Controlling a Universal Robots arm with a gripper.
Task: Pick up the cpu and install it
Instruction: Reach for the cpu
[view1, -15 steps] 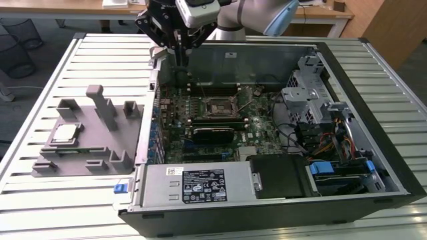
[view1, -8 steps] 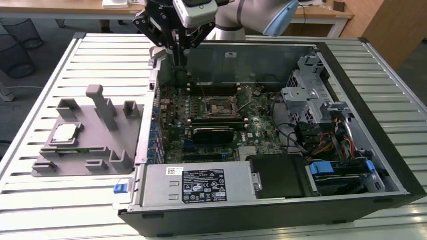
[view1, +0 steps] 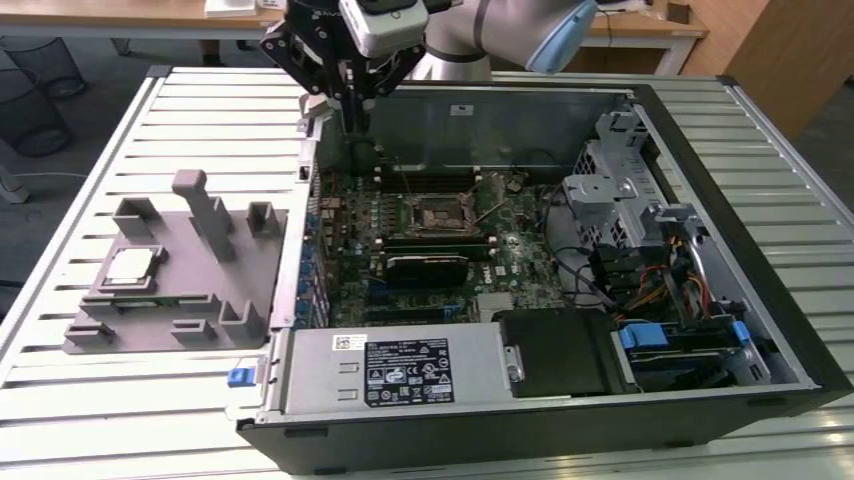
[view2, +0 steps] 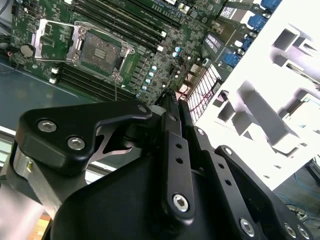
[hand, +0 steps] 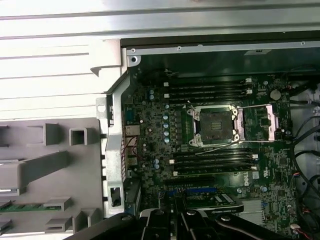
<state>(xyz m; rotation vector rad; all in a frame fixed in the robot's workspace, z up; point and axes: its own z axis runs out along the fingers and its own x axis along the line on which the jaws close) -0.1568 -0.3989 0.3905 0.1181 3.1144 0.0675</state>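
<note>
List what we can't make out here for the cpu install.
1. Orientation mark on the cpu: too small in the exterior view.
2. Contacts inside the socket: too small in both wrist views and in the exterior view.
3. Detail of the grey fixture: washed out by glare in the second wrist view, cut off by the frame edge in the first wrist view.
4. Board area behind the gripper: hidden by its body in the second wrist view.

A slatted metal table (view1: 80, 400) carries a grey fixture (view1: 187, 288) beside an open computer case (view1: 534, 436)
</note>
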